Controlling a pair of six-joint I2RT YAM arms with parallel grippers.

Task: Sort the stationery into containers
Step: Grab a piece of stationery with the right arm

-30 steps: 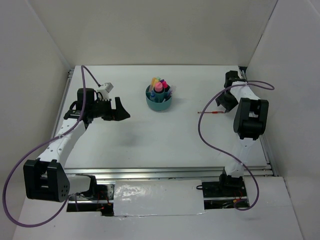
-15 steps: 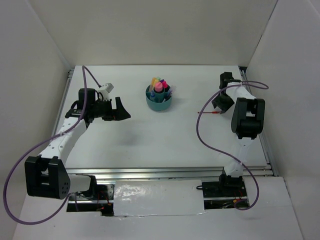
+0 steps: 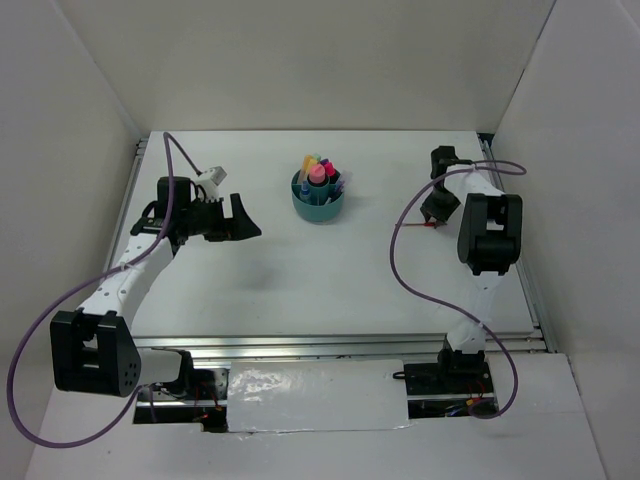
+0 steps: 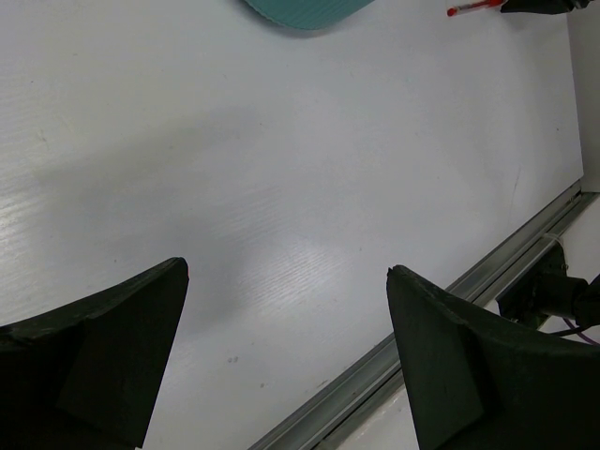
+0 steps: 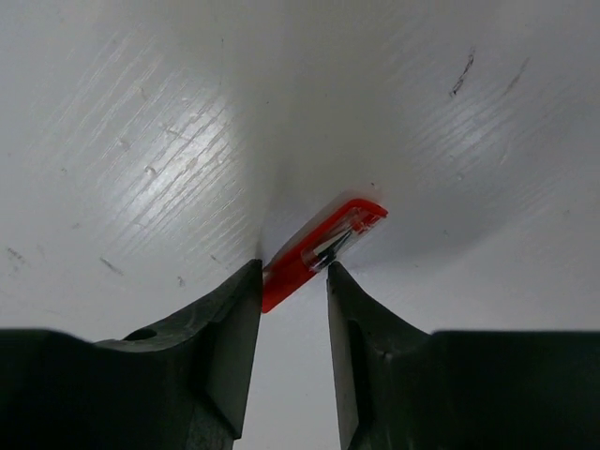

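A thin red pen [image 3: 415, 226] lies on the white table at the right. In the right wrist view the red pen [image 5: 319, 246] sits slantwise between my right gripper's [image 5: 292, 267] fingertips, touching both, with the jaws narrowed around it. From above, the right gripper [image 3: 432, 215] is down at the pen's right end. The round teal organizer [image 3: 318, 208] stands at the middle back, holding pink, yellow, orange and blue items. My left gripper [image 3: 245, 220] is open and empty, left of the organizer; in its own view the left gripper [image 4: 286, 272] hovers over bare table.
The left wrist view shows the organizer's edge [image 4: 300, 11] and the red pen [image 4: 473, 7] at the top, and the metal table rail [image 4: 450, 300] at the lower right. White walls enclose the table on three sides.
My right gripper has moved left and down onto the red pen's right end. The left arm has barely moved.
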